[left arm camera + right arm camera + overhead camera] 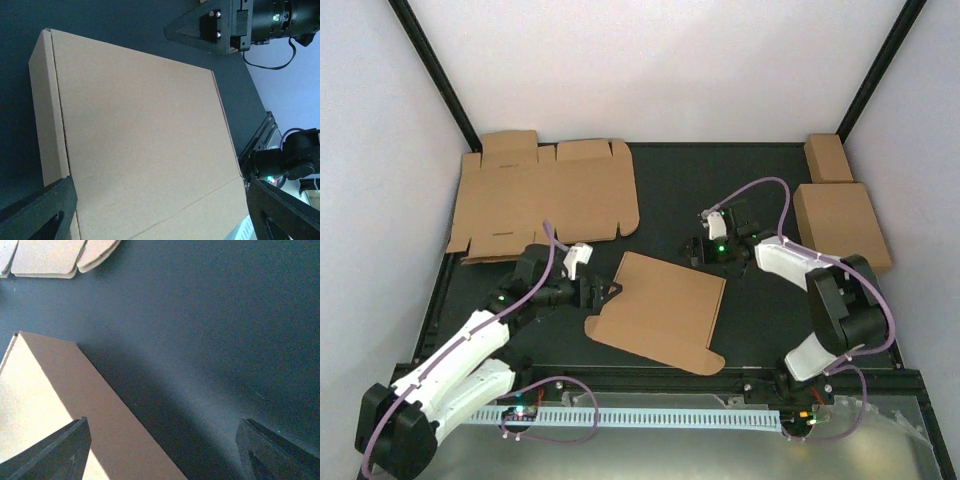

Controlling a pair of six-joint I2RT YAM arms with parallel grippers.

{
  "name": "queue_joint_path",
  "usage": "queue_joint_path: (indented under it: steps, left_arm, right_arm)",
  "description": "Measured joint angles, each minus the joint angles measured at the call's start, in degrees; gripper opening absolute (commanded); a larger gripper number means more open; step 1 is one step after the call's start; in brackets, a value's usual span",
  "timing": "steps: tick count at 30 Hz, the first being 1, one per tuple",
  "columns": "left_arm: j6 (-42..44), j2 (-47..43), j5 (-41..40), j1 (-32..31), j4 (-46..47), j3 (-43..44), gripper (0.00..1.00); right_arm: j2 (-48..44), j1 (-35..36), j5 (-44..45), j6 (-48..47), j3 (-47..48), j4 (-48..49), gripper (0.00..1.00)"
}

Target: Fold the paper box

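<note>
Paper box lies folded shallow at mid-worktop, between your claws. Left claw is spread at its left edge and right claw spread by the far corner, both empty. It is likely light, stiff and slick, so pinch a wall edge.

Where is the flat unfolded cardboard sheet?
Top view: the flat cardboard sheet lies at the far-left corner of the table, just beyond the left gripper.

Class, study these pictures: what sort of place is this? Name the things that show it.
Probably a robot test cell in a lab: white walls enclose a black table, a left arm and right arm are bolted at its near edge, and a paper box lies between them.
</note>
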Motion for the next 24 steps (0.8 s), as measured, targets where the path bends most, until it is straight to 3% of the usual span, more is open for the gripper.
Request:
queue_joint_path:
  steps: [6,12,24]
  left_arm:
    - [-2.03,1.99,1.62,0.0,0.63,-0.02,0.96]
    - [-1.99,2.03,1.53,0.0,0.22,0.0,0.98]
    - [0.52,8.09,-4.24,2.95,-1.88,5.33,0.99]
  right_arm:
    - [3.19,0.72,-2.82,-1.36,0.79,-0.61,0.77]
    - [3.1,1.14,-4.74,-2.23,0.28,-0.76,0.81]
    - [4.5,2.05,-6.58,-1.18,2.47,1.9,0.8]
